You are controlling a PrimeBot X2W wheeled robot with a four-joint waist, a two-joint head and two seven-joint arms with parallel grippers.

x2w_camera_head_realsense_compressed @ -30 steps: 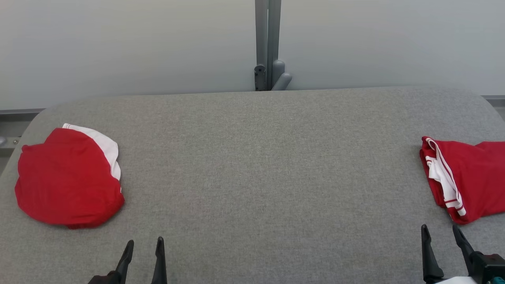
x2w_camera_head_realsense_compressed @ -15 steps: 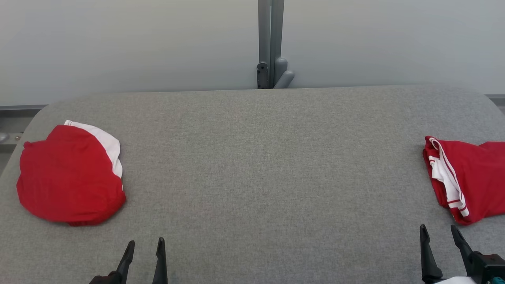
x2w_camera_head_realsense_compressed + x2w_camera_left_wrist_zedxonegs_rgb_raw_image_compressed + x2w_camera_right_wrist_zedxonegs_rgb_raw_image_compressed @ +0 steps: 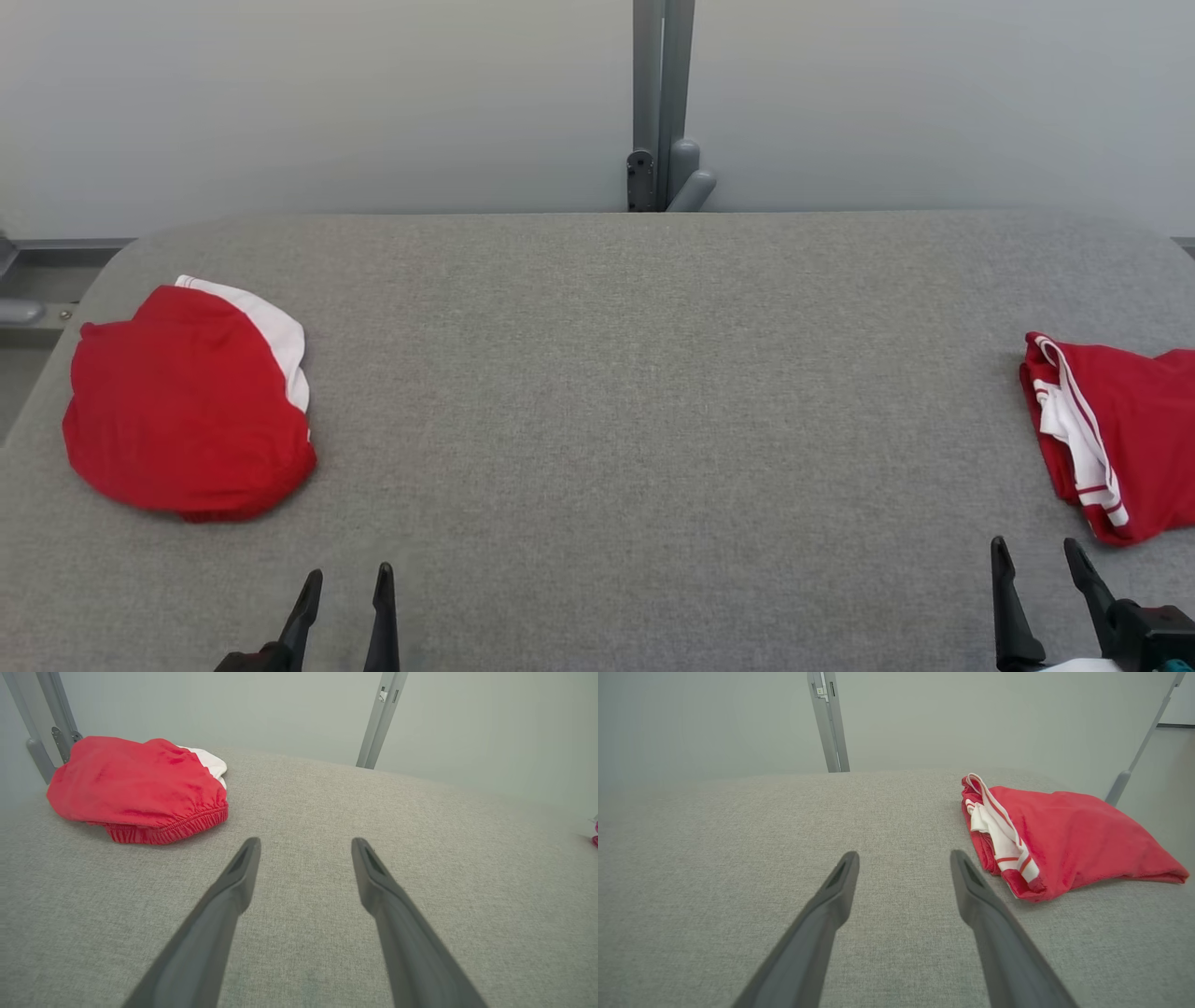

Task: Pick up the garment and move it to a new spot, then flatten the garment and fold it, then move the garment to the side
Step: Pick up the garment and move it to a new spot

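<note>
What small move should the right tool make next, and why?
Probably keep the right tool away from the striped red garment: it is open, empty, and that garment lies already folded at the side of the table.

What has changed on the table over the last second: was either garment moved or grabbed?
The camera moved, not the things: the whole head view slid rightward, so the head turned slightly left. Nothing was taken hold of or let go. The left red garment and the striped red garment lie where they were on the grey table; the left end effector and right end effector stay open.
</note>
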